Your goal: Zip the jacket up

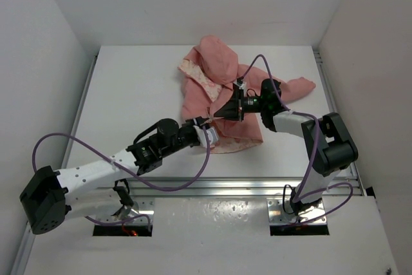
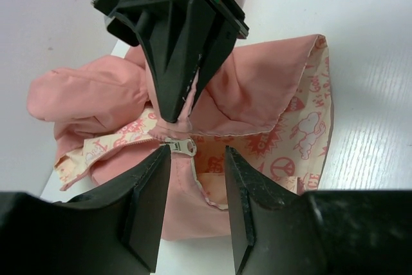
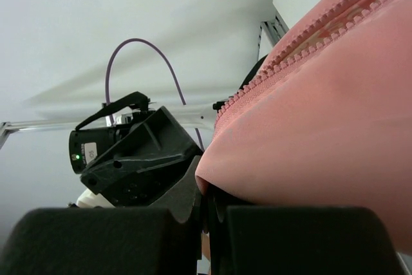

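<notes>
Risk of a miss: my left end effector (image 2: 196,158) could close on the lining (image 2: 283,140) instead of the zipper pull (image 2: 181,145), since the small pull sits toward one finger, not centred in the gap.
Risk of a slip: my right end effector (image 2: 172,115) pinches only a thin fold, and I judge that a tug along the track could free it.
Left end effector: partly open, gripping nothing, with the pull just above its tips.
Right end effector: closed on the jacket (image 1: 244,130), just above the pull.
Jacket position: crumpled at upper centre of the top view on the tabletop (image 1: 135,94), lower front unzipped.

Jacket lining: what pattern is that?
The jacket lining is cream with pink cartoon prints, clearest from left wrist.
</notes>
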`<state>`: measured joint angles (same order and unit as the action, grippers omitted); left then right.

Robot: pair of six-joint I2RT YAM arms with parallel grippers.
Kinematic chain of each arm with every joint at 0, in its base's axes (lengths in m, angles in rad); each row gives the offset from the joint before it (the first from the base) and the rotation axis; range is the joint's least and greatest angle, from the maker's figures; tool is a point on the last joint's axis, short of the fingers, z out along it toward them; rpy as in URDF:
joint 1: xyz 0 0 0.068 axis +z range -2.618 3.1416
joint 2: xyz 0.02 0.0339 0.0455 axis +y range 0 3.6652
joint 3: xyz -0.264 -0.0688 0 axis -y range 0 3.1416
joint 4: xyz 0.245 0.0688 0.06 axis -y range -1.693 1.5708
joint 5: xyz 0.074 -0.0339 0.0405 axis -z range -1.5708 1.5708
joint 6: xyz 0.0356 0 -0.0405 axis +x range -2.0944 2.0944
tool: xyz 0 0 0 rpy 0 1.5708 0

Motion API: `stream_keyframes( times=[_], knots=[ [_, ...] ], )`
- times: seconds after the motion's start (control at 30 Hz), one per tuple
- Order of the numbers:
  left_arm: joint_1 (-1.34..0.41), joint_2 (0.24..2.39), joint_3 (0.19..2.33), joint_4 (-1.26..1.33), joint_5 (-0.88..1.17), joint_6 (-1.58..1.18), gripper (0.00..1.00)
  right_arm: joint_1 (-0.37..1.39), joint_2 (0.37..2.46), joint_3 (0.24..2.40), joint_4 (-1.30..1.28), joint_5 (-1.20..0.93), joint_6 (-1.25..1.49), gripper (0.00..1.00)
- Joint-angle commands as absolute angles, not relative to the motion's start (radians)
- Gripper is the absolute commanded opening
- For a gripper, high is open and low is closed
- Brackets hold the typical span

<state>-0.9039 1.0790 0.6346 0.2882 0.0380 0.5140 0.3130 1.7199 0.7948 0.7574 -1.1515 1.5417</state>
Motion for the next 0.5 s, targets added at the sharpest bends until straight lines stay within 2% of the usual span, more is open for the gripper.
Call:
stream_keyframes(
  times=[0.0, 0.33, 0.47],
  knots=[
    [-0.916, 1.088, 0.637, 0.328, 0.048, 0.503, 0.44, 0.328, 1.724, 0.802, 0.841, -1.154, 1.591, 0.0],
    [-0.865, 1.127, 0.655, 0.357, 0.026, 0.472, 0.43, 0.345, 1.717, 0.792, 0.854, -1.167, 1.6, 0.0],
    [-0.856, 1.127, 0.655, 0.357, 0.026, 0.463, 0.37, 0.345, 1.721, 0.792, 0.865, -1.166, 1.603, 0.0]
  ],
)
